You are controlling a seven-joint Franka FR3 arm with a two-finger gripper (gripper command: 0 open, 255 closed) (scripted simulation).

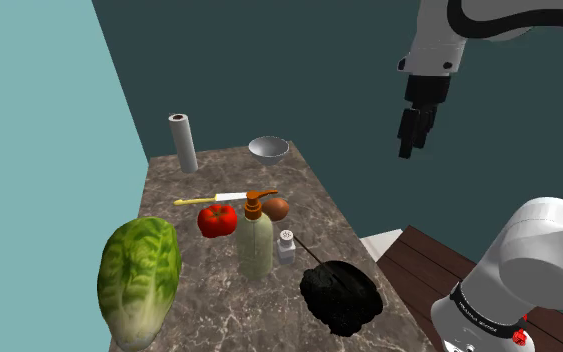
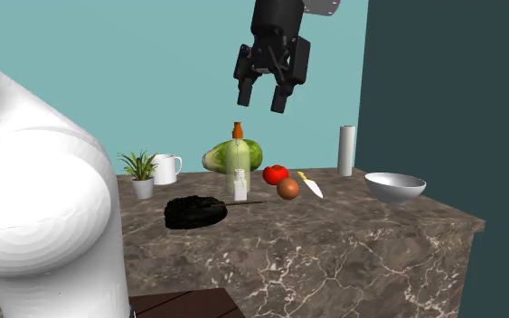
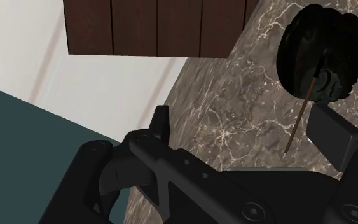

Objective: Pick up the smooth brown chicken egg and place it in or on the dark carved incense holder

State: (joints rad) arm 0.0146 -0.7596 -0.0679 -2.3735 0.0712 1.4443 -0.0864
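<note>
The brown egg (image 1: 276, 208) (image 2: 287, 188) lies on the marble counter (image 1: 209, 310) between a red tomato (image 1: 217, 220) and a knife (image 2: 311, 185). The dark carved incense holder (image 1: 342, 295) (image 2: 193, 211) (image 3: 323, 54) sits near the counter's front corner, a thin stick (image 3: 304, 114) poking out of it. My black gripper (image 1: 412, 135) (image 2: 263, 90) (image 3: 247, 137) hangs high in the air, well above and apart from both. Its fingers (image 3: 161, 124) stand open with nothing between them. In the wrist view the holder lies beyond the fingertips.
A soap bottle (image 1: 255, 240), a small shaker (image 1: 286, 245), a lettuce (image 1: 139, 275), a metal bowl (image 1: 268, 150) and a paper roll (image 1: 183, 143) share the counter. A potted plant (image 2: 140, 173) and a white mug (image 2: 166, 168) stand at the second exterior view's left. Walls border two sides.
</note>
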